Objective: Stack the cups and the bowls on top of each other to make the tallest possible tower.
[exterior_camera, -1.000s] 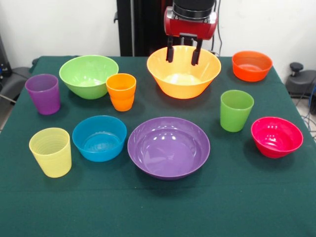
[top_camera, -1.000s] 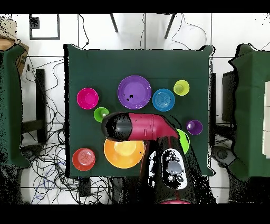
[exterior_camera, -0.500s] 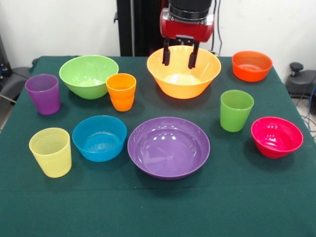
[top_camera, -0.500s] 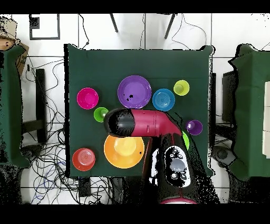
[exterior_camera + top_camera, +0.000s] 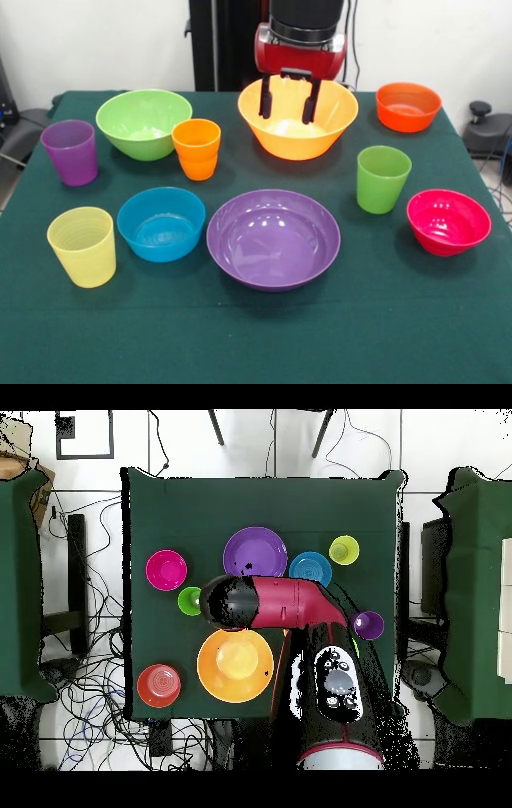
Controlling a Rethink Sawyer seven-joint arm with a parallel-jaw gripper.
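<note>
Gripper (image 5: 287,98) open over the gap between the orange-yellow and purple bowls, nothing stacked, all cups and bowls single on the green table (image 5: 256,336).

Front view: the two black fingers (image 5: 264,96) hang apart, empty, in front of the orange-yellow bowl's back rim at the table's far side. Light green bowl (image 5: 144,123) far left with orange cup (image 5: 197,149) just beside it, purple cup (image 5: 70,152) further left. Orange-red bowl (image 5: 408,106) far right. Green cup (image 5: 383,179) and pink-red bowl (image 5: 448,222) on the right, close together. Purple bowl (image 5: 274,238) front centre, blue bowl (image 5: 161,223) beside it, pale yellow cup (image 5: 82,246) front left. Overhead view: red arm (image 5: 285,604) lies between orange-yellow bowl (image 5: 235,666) and purple bowl (image 5: 255,555), covering the light green bowl.
</note>
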